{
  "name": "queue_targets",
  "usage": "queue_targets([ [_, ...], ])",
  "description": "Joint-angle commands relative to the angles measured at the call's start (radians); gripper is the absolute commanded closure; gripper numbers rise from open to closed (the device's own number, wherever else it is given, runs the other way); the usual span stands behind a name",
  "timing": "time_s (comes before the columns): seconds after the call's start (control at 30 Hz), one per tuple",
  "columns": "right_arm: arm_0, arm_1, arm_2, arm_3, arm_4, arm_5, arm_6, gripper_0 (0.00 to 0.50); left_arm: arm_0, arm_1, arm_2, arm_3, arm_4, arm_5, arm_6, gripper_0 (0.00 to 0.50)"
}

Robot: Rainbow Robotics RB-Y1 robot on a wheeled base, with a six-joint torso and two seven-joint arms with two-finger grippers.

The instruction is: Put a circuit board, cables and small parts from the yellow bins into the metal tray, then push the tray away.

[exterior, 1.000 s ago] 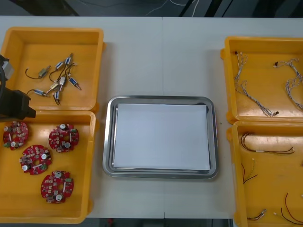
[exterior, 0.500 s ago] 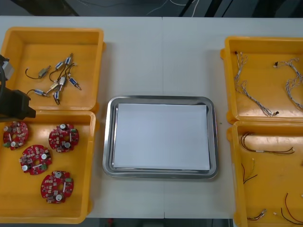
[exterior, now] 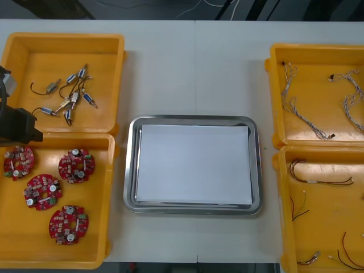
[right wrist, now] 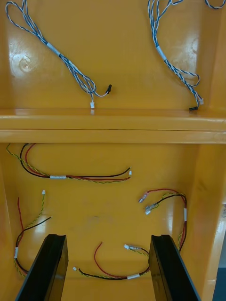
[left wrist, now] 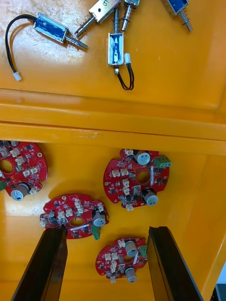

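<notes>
the step in hand looks like picking up a board [left wrist: 121, 259]. the left gripper [left wrist: 107, 235] hangs over the board bin [exterior: 99, 227], its fingers wide apart and holding nothing. the board lies flat between them, near a second board [left wrist: 75, 217]. to do this well, the arm should go straight down and put one finger on each side. it should squeeze the board's edges, not the little bits on top, and not bump the second board. the right gripper [right wrist: 107, 240] waits over the cable bin [right wrist: 94, 207], spread wide too and empty. the tray [exterior: 193, 120] sits in the middle, white inside.
</notes>
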Motion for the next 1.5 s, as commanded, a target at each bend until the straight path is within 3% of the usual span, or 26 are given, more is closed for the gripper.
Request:
queue_targets([
  [0.03, 0.009, 0.002, -0.032, -0.025, 0.008, -0.01, -0.047, 0.0, -0.026, 0.026, -0.008, -0.007, 0.008, -0.009, -0.051, 0.0],
  [1.47, 0.009, 0.002, -0.032, -0.025, 0.008, -0.01, -0.047, 0.0, -0.026, 0.026, -0.008, -0.007, 0.008, -0.009, -0.051, 0.0],
  [1.5, 0.009, 0.002, -0.032, -0.025, 0.008, -0.01, -0.047, 0.0, 0.008, -0.002, -0.024, 0.011, 0.006, -0.009, -0.048, 0.0],
])
